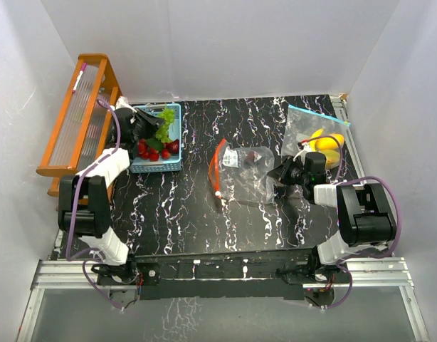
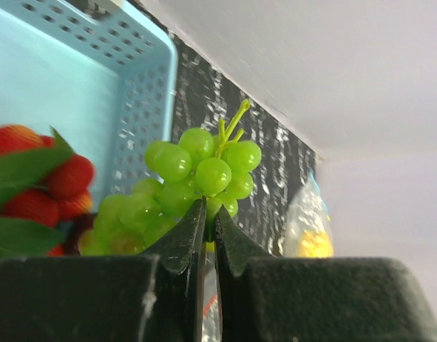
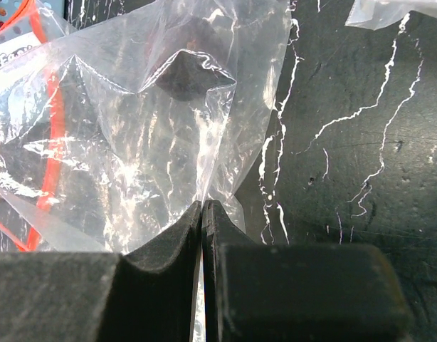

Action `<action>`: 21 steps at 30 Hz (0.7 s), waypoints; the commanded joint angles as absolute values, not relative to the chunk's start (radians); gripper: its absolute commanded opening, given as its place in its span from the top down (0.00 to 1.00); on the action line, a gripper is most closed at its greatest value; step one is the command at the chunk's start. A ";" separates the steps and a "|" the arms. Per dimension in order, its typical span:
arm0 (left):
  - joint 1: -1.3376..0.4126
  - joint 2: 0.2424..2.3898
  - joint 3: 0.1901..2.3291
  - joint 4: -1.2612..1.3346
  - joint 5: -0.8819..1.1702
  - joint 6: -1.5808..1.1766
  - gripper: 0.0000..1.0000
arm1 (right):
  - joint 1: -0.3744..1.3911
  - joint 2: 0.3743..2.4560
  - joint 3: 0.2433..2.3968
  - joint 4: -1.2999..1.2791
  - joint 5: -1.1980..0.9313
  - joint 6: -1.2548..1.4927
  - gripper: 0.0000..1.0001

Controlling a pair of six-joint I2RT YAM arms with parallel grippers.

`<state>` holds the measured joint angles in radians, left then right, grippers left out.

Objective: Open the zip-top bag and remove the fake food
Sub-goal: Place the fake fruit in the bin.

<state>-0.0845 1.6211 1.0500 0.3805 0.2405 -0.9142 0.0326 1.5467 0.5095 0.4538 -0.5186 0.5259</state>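
A clear zip-top bag (image 1: pixel 241 173) with a red zip strip (image 1: pixel 217 169) lies mid-table, a dark piece (image 1: pixel 253 157) inside it. My right gripper (image 1: pixel 282 174) is shut on its right edge; the right wrist view shows the film (image 3: pixel 133 135) pinched between the tips of the gripper (image 3: pixel 205 205), with the dark piece (image 3: pixel 184 71) beyond. My left gripper (image 1: pixel 149 128) hangs over the light-blue basket (image 1: pixel 177 108), shut on a bunch of green grapes (image 1: pixel 164 118). The left wrist view shows the grapes (image 2: pixel 204 171) at the gripper (image 2: pixel 210 211), and red strawberries (image 2: pixel 62 182) in the basket (image 2: pixel 133 85).
A second bag (image 1: pixel 314 135) with a blue zip, holding yellow fruit (image 1: pixel 325 141), lies at the back right, close behind my right arm. A wooden rack (image 1: pixel 80 121) stands along the left wall. White walls enclose the black marbled table (image 1: pixel 183 206).
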 commanded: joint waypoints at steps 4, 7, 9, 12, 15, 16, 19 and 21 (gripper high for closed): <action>-0.046 1.798 1.189 0.399 0.142 -0.883 1.00 | 0.029 1.552 0.521 0.533 -0.567 0.528 0.92; -0.039 1.871 1.294 0.336 0.196 -0.887 0.68 | 0.030 1.545 0.521 0.523 -0.582 0.525 0.92; -0.042 1.877 1.303 0.334 0.223 -0.893 0.45 | 0.031 1.544 0.514 0.532 -0.595 0.530 0.92; -0.046 1.795 1.205 0.407 0.205 -0.913 0.41 | 0.031 1.544 0.504 0.542 -0.602 0.533 0.92; -0.067 1.714 1.141 0.393 0.189 -0.882 0.41 | 0.031 1.547 0.504 0.548 -0.604 0.531 0.92; -0.084 1.689 1.120 0.387 0.180 -0.869 0.43 | 0.031 1.551 0.508 0.548 -0.606 0.530 0.92; -0.174 1.622 1.066 0.373 0.112 -0.841 0.60 | 0.031 1.562 0.519 0.549 -0.608 0.529 0.92; -0.252 1.606 1.053 0.386 0.083 -0.832 0.66 | 0.032 1.570 0.522 0.551 -0.609 0.529 0.92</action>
<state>-0.1192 1.6886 1.0794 0.3676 0.1406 -0.8745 0.0326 1.5555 0.5072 0.4824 -0.5911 0.5282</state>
